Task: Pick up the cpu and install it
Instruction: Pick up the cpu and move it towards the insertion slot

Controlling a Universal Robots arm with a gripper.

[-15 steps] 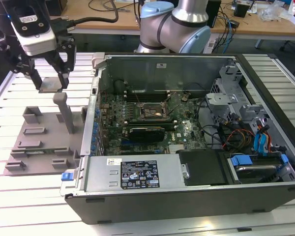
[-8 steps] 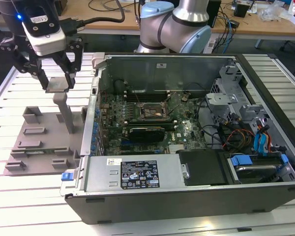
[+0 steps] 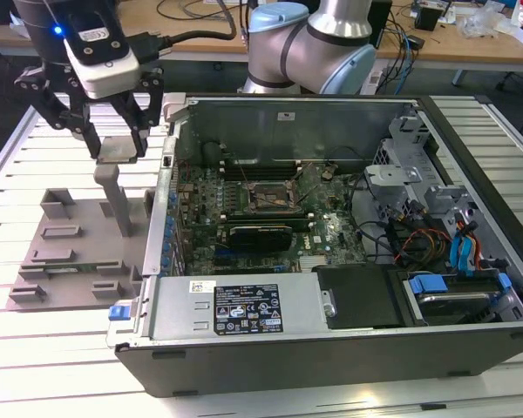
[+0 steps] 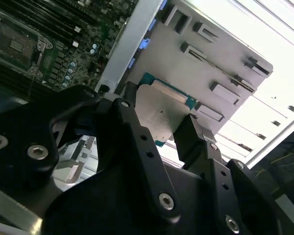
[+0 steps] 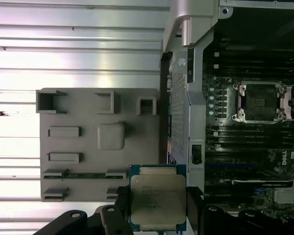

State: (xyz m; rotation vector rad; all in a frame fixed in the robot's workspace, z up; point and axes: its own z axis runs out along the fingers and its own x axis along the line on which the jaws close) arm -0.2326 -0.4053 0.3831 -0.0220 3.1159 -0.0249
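Cpu [image 5: 158,196] in jaws, apparently above tray [image 5: 137,142]

place: robotics lab | evidence: opened computer case [image 3: 331,359] on slatted metal table [image 3: 52,353]; cable-strewn wooden desks [image 3: 475,48]

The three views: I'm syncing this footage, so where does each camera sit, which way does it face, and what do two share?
Exterior view: off the arm, looking down over the computer case and the grey tray; the arm and gripper show.
First wrist view: on the arm, looking straight down past the fingers at the tray and the empty socket.
Second wrist view: on the arm, looking obliquely along the fingers.
Both wrist views share the cpu, clamped between the fingers, over the tray.
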